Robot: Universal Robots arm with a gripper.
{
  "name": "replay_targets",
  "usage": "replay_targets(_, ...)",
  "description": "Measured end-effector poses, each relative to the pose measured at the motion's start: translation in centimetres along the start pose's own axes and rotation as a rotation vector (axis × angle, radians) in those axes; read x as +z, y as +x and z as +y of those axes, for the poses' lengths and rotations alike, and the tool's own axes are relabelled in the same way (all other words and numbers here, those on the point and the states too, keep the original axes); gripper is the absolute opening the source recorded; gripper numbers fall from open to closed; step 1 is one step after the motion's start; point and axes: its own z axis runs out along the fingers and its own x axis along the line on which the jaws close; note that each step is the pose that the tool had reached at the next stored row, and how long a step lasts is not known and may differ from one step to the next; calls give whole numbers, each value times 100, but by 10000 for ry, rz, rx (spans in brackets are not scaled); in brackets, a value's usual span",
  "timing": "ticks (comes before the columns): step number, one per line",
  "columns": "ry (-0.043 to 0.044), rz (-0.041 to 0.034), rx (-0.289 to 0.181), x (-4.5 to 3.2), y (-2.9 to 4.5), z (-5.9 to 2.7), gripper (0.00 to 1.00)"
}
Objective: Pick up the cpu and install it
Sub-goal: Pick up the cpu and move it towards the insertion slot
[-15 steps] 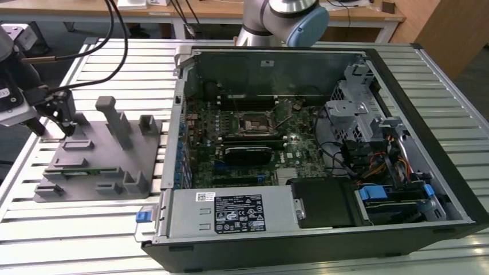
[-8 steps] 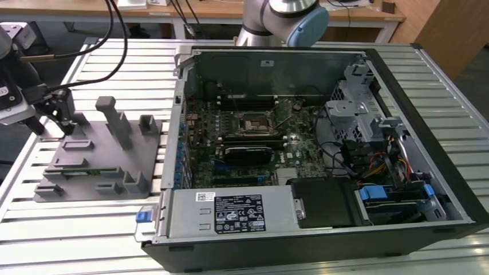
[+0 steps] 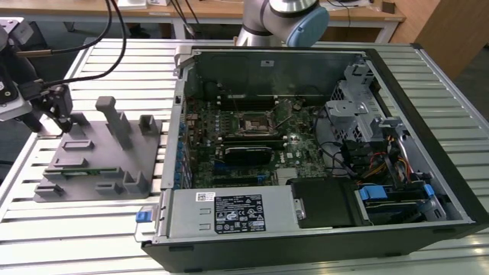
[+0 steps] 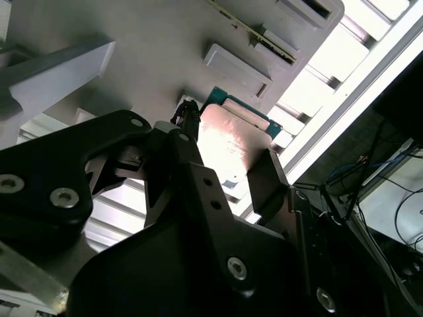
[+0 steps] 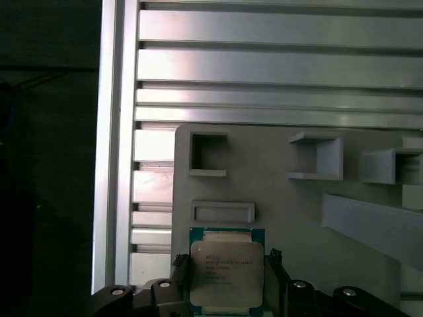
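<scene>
the cpu (image 5: 227, 272), a small square chip with a pale metal top and green rim, is sitting between the two black fingers of the gripper (image 5: 227, 261), which are pinching its opposite edges. it is hanging over a grey parts holder (image 5: 291, 211); whether it is touching the holder is unclear. the holder is lying on the slatted worktop (image 3: 77, 229), at the exterior view's left, beside an open computer case (image 3: 428, 114).
</scene>
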Motion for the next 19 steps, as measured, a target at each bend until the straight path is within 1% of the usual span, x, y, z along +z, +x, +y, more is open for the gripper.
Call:
replay_targets(7,-1,0,0,-110,0,4,54)
replay_targets(19,0,0,0,-243,-1,10,54)
